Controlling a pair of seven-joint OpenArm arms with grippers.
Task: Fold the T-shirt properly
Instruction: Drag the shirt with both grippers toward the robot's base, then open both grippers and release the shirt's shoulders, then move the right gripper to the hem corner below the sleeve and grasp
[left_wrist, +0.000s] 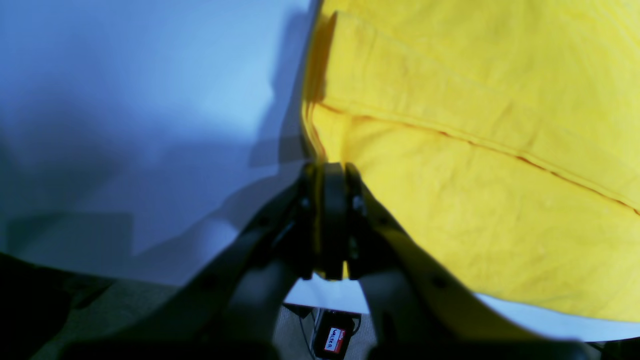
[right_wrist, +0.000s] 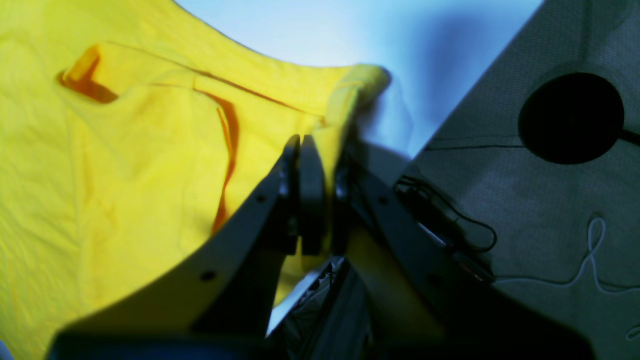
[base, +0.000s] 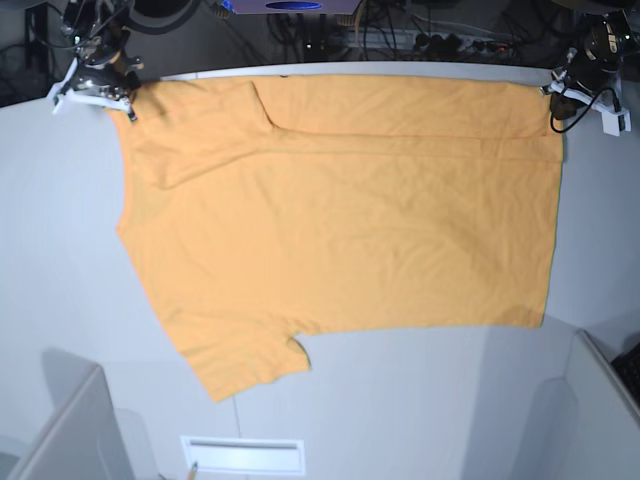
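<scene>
With the left gripper (left_wrist: 330, 175) clamped on the hem corner at two o'clock and the right gripper (right_wrist: 320, 150) on the shoulder at ten, the T-shirt (base: 340, 230) lies spread across the table (base: 60, 250); carrying both corners evenly toward six should keep the fold square.

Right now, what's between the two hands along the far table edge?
Only the T-shirt: its far edge runs from the right hand to the left hand, nothing on it. Base view.

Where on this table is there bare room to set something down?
Bare table lies left of the T-shirt, right of its hem, and along the near edge below it. The far edge is crowded: both grippers pinch the shirt there.
</scene>
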